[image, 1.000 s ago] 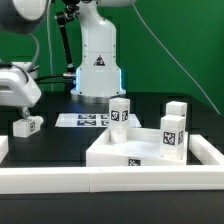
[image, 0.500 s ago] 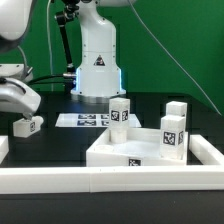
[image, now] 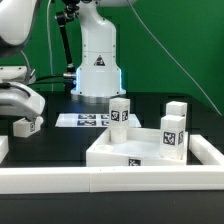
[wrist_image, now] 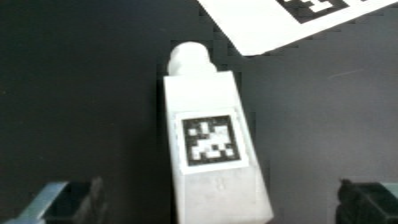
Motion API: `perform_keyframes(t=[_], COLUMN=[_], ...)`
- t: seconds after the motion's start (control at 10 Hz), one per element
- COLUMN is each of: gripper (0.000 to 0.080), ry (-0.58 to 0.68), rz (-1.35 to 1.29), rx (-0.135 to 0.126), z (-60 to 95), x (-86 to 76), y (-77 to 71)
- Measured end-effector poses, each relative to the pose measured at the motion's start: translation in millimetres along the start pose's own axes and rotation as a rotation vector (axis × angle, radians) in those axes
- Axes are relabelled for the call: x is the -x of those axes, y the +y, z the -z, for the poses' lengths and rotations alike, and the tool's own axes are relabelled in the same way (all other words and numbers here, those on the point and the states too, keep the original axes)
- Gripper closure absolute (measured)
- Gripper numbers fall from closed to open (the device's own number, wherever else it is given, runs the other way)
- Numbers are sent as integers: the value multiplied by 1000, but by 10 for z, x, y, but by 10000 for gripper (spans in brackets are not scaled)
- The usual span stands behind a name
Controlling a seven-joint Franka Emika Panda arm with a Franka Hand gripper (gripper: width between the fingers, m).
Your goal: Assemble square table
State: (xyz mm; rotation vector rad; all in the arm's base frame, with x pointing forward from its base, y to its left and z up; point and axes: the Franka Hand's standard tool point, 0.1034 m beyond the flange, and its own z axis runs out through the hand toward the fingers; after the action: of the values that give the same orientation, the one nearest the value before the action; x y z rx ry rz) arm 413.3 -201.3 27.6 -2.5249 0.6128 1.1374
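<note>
- Nearest, across the exterior view's bottom edge: a long white border rail, lying flat on the black counter.
- Just behind the rail, at about 4 o'clock from the picture's centre: the square slab, white, raised rim, lying flat, one tag on its near face.
- Three legs stand upright at the slab: one at its right part, another just behind that one, a third by its far-left corner. The first and third show a tag.
- At 9 o'clock, well apart from the slab: a fourth leg lies on its side on the counter, tag toward the camera.
- The tool hangs right over that lying leg. Wrist view: fingers spread wide, one on each side of the leg, a clear gap on both sides, nothing gripped.
- Farther back, just left of the picture's centre and slightly below it: the marker board flat on the counter, its corner also seen from the wrist.
- Farthest, at 12 o'clock: the arm's white base, green backdrop behind.
</note>
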Motion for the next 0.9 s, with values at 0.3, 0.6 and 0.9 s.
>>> perform_keyframes(t=[0.3, 0.6, 0.9], gripper=[151, 151, 151], ry=[10, -10, -136], rz=[18, 18, -7], rx=[7, 6, 3], z=[-104, -162, -246], x=[-60, -55, 37], y=[-39, -52, -6])
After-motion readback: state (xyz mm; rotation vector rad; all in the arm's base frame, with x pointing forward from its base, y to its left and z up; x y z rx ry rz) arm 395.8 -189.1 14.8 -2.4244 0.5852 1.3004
